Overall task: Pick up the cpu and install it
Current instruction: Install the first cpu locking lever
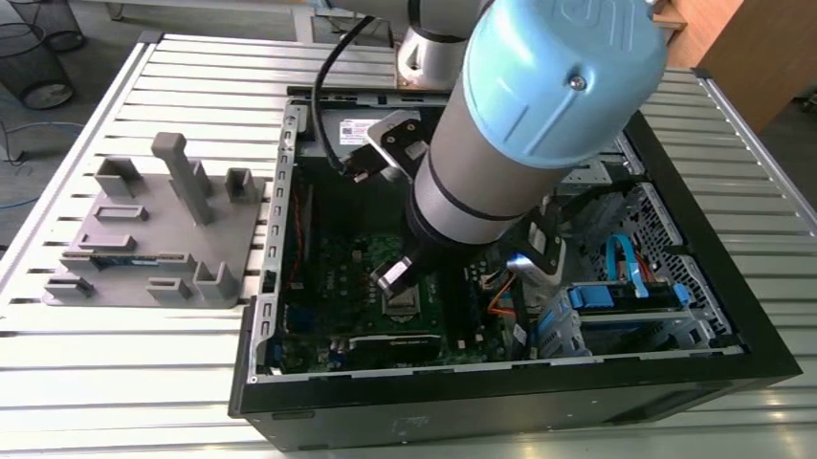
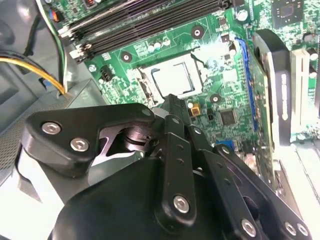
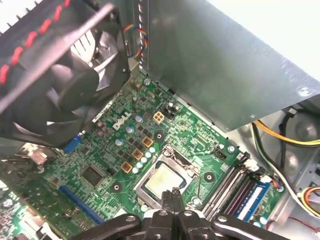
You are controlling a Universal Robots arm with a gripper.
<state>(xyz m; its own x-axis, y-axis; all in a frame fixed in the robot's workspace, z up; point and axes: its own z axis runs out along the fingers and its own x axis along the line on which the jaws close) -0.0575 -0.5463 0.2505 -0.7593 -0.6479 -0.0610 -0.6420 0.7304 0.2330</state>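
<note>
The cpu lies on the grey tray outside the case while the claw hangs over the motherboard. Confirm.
No: the cpu sits in the socket on the motherboard inside the case, not on the grey tray; the first wrist view shows it. The claw does hang over the motherboard.

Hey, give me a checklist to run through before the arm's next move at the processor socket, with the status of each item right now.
1. The cpu inside the socket frame: ok, it lies flat there.
2. The gripper empty: ok, fingers shut together, nothing between them.
3. Fingertips off the cpu: cannot tell, they sit at the socket's edge.
4. The socket locked down: cannot tell.
5. The yellow cables away from the gripper: ok.
</note>
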